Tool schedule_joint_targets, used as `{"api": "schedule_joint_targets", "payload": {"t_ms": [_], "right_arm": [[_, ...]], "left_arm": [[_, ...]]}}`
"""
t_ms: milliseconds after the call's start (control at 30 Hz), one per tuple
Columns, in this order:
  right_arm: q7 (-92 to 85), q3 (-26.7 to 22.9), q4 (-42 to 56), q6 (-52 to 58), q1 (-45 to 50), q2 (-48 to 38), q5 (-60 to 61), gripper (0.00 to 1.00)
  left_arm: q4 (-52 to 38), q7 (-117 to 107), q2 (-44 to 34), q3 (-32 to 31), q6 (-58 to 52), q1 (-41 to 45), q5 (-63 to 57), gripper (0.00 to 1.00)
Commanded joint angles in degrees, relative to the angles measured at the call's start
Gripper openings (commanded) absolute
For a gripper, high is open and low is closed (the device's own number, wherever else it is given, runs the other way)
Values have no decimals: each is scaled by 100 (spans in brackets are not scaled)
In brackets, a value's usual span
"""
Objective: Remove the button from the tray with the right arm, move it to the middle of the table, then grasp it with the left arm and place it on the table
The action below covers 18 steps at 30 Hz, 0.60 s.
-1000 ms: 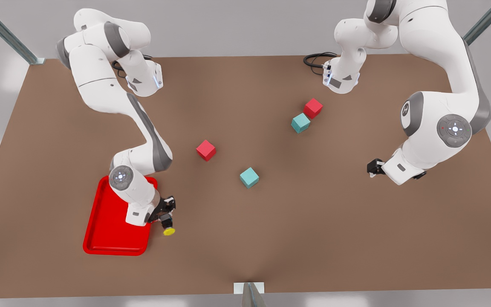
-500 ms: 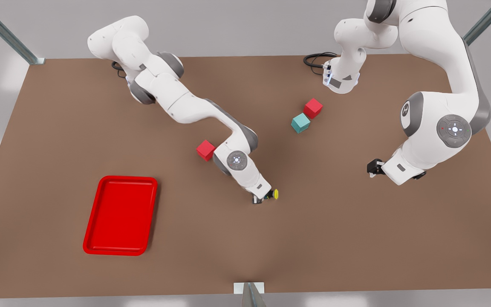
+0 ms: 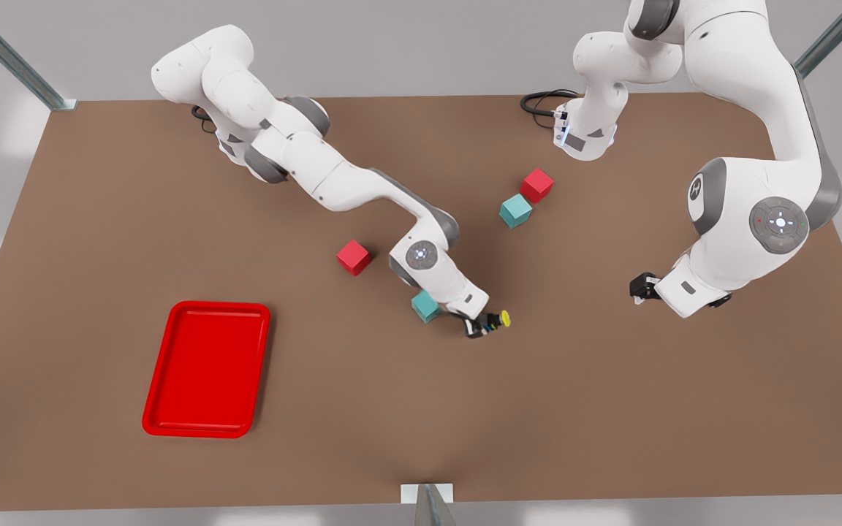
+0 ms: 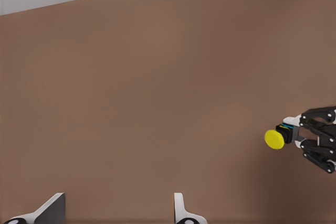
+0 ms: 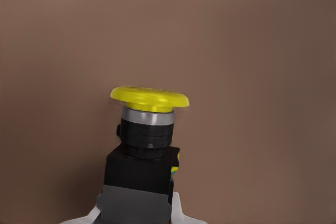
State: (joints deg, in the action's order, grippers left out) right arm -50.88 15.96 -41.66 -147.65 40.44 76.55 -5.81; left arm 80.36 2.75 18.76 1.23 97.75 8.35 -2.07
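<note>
Yellow-capped button (image 3: 498, 319) sits clenched in the right claw (image 3: 485, 324), cap pointing toward the released, waiting left claw (image 3: 639, 286).

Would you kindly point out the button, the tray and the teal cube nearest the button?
button (image 5: 149, 98): right wrist view, yellow cap.
tray (image 3: 207, 365): front view, bare floor.
teal cube (image 3: 423, 308): front view, visible face.

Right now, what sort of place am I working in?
Likely a simulated lab bench: two white arms over a bare brown table, a red tray, small cubes; the right tool holds a button.
</note>
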Motion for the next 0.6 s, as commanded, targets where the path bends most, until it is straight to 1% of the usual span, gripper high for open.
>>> {"api": "schedule_joint_targets", "payload": {"t_ms": [0,33,100,200,233,267,300,333,367,400,433,467,500,533,567], "right_arm": [[2108,66,35,-686,-1,-8,-43,53],[2284,83,35,-704,-1,-17,-43,100],[2363,303,105,-695,-1,-35,-43,100],[2416,320,123,-669,-1,-87,-43,100],[2460,329,79,-608,-18,-324,-43,100],[2478,320,44,-133,-159,-737,10,100],[2504,320,-780,-18,-475,-1413,36,100],[2583,285,-2011,-36,-984,-2327,28,100],[2610,276,-3601,-36,-1503,-3557,28,100],[2557,276,-4025,314,-1943,-4077,28,100],[2609,285,-3867,1246,-2136,-4332,45,100],[3224,145,-3894,2274,-2400,-4824,36,100],[3645,110,-3876,3274,-2724,-5157,28,100],[4165,110,-3876,4120,-3261,-5431,54,100],[4253,101,-3911,4587,-3534,-5685,45,100]], "left_arm": [[-3,-3,-13,0,-1,0,-4,100],[-3,-3,-13,0,-1,0,-4,100],[-3,-3,-13,0,-1,0,-4,100],[-3,-3,-13,0,-1,-9,-4,100],[-3,-3,-4,0,8,-18,-4,100],[-3,-3,-4,0,-1,-18,-4,100],[-3,-3,-4,0,-1,-18,-4,100],[-3,-3,-4,0,8,-18,-4,100],[-3,-3,5,0,8,-18,-4,100],[-3,-3,5,0,8,-18,-4,100],[-3,-3,5,0,-1,-18,-4,100],[-3,-3,5,0,-1,-18,-4,100],[-3,-3,5,0,8,-26,-4,100],[-3,-3,5,0,8,-27,-4,100],[-3,-3,-4,0,8,-27,-4,100]]}}
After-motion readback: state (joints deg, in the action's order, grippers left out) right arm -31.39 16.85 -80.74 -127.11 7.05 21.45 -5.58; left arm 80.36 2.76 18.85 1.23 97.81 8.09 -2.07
